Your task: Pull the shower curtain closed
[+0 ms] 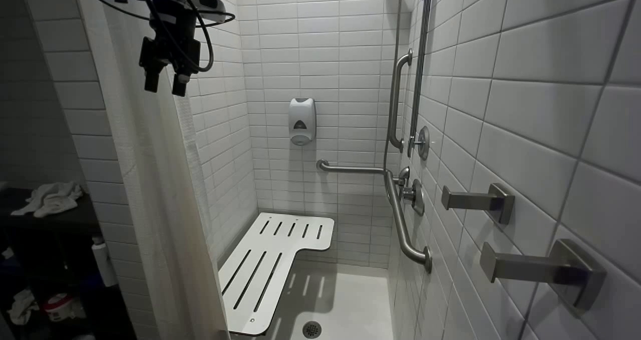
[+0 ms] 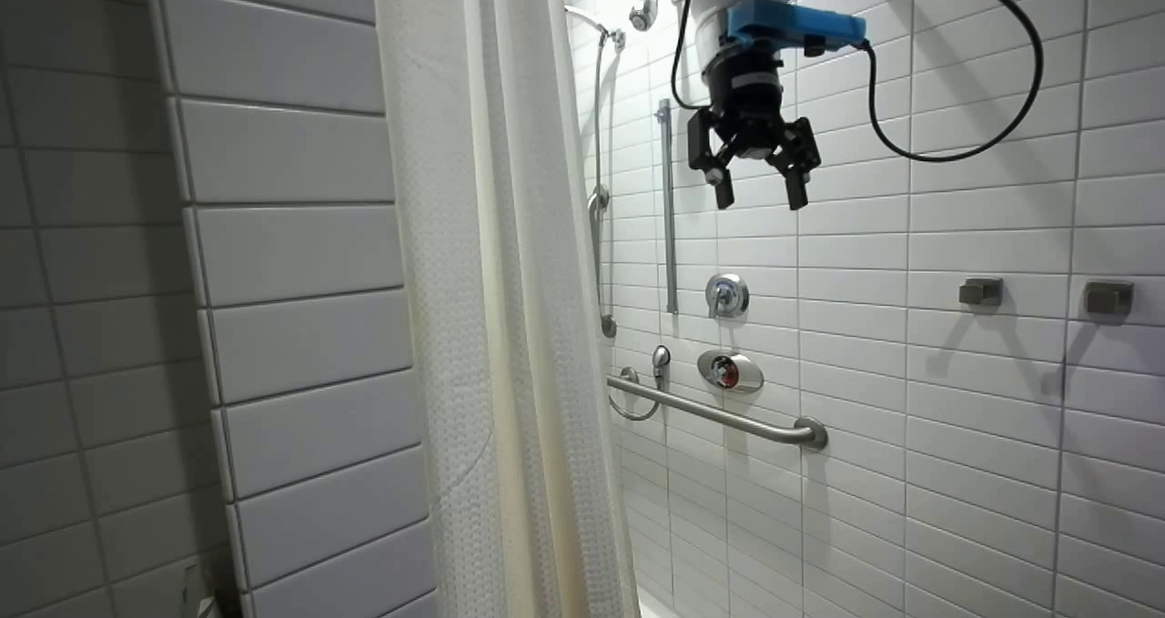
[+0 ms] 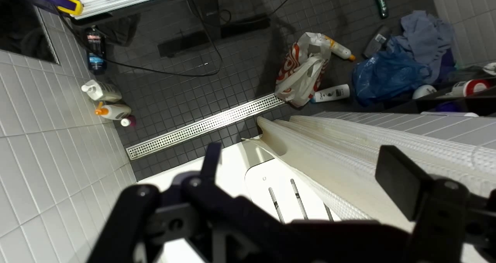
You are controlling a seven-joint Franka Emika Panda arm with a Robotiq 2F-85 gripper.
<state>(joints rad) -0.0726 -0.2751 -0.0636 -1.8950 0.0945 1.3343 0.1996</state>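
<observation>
The white shower curtain [image 1: 155, 190] hangs in bunched vertical folds beside the tiled wall end at one side of the stall. It also shows in an exterior view [image 2: 519, 327], where the opening to its right is uncovered. My gripper [image 1: 165, 85] points down with its fingers apart and nothing between them. In an exterior view the gripper [image 2: 760, 195] appears to the right of the curtain, with a visible gap. In the wrist view the gripper [image 3: 306, 170] is open, and the curtain [image 3: 325, 158] runs below and behind the right finger. The curtain's top is out of view.
A white slatted seat [image 1: 275, 260] sits inside the stall. Grab bars [image 1: 408, 230], a soap dispenser [image 1: 302, 121] and protruding hooks [image 1: 475, 200] are on the walls. In the wrist view, a plastic bag [image 3: 302, 69], several bottles and a cable lie on the dark floor.
</observation>
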